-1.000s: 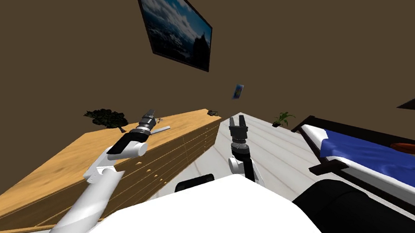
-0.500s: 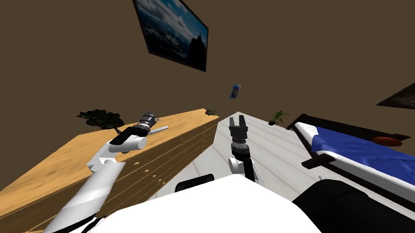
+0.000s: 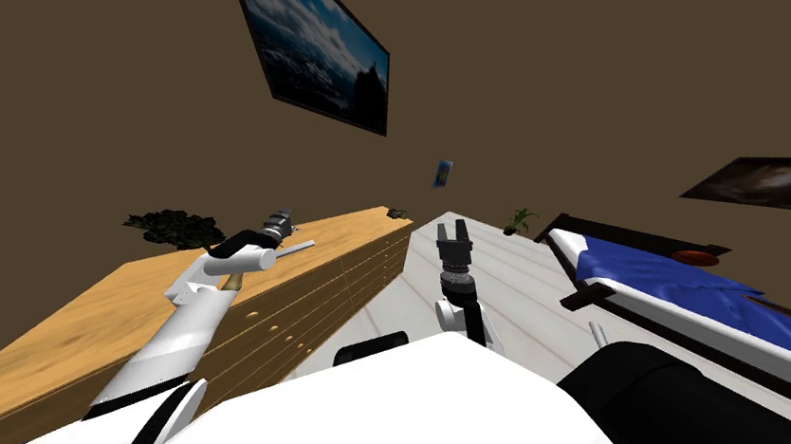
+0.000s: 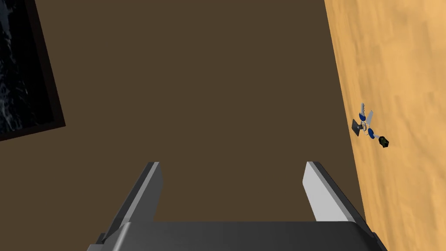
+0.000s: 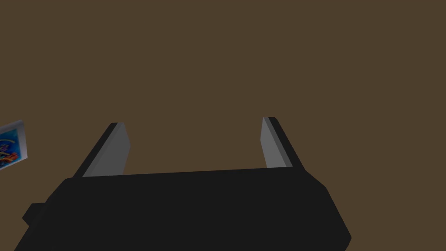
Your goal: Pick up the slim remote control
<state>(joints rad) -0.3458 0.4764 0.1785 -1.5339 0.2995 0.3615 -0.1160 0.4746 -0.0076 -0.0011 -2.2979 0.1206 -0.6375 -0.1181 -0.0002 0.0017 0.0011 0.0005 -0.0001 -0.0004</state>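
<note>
Two grippers are standing open and empty, so the reach is the step in hand. The left gripper (image 4: 233,169) is hovering over the wooden dresser (image 3: 83,326), pointing at the wall near a bunch of keys (image 4: 368,126). The slim remote control (image 3: 296,247), seemingly the pale grey bar, is lying on the dresser top beside that wrist. Next, the hand needs pitching down onto it, while the right gripper (image 5: 192,121) is idling.

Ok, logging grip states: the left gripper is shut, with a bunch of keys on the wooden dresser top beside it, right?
No: the left gripper is open, fingers wide apart with nothing between them, as the left wrist view shows. The bunch of keys does lie on the wooden dresser top beside it.
</note>
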